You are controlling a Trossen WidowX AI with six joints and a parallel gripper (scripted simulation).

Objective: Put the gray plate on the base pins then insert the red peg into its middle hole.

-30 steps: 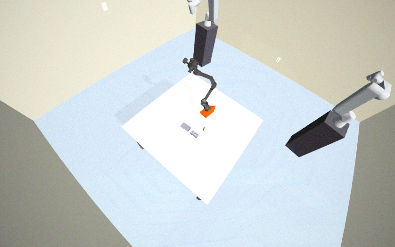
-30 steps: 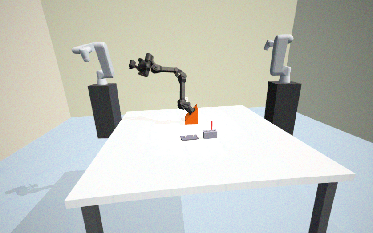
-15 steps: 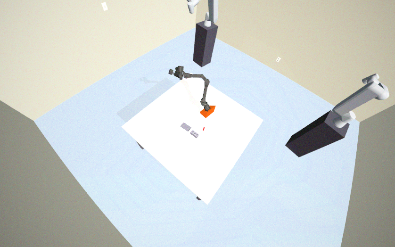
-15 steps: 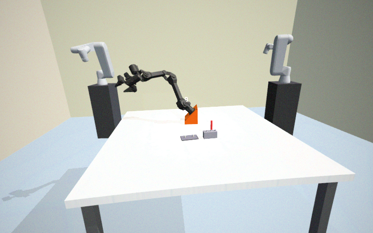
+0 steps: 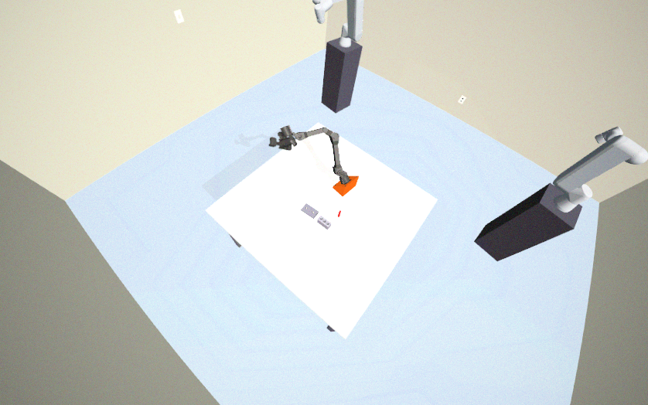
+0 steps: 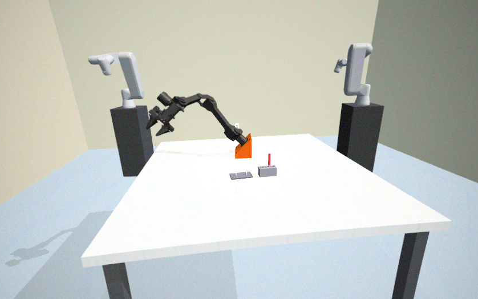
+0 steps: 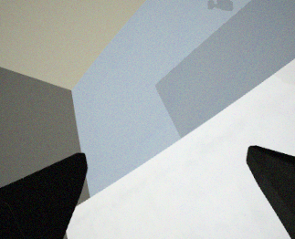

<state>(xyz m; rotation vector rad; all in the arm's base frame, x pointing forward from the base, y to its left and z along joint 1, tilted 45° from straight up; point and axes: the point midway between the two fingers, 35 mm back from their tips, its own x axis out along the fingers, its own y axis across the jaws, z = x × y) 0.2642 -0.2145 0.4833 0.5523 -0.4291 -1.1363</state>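
The base (image 5: 309, 210) (image 6: 240, 176) is a flat gray slab on the table with two short pale pins standing up. The gray plate (image 5: 324, 222) (image 6: 267, 172) is a thick block with holes in its top; it lies on the table beside the base, apart from it. The red peg (image 5: 339, 213) (image 6: 269, 159) stands upright, apart from the plate; the exterior view shows it behind the plate, its lower end hidden. My gripper (image 6: 152, 132) (image 7: 168, 158) is open and empty, high up and far to the left of these parts in the exterior view.
The arm rises from an orange wedge mount (image 5: 346, 187) (image 6: 243, 151) on the white table (image 5: 346, 281) (image 6: 263, 219). Two pale robot arms stand on dark pedestals (image 5: 340, 75) (image 6: 131, 141) beyond the table. The table's edge runs diagonally across the wrist view.
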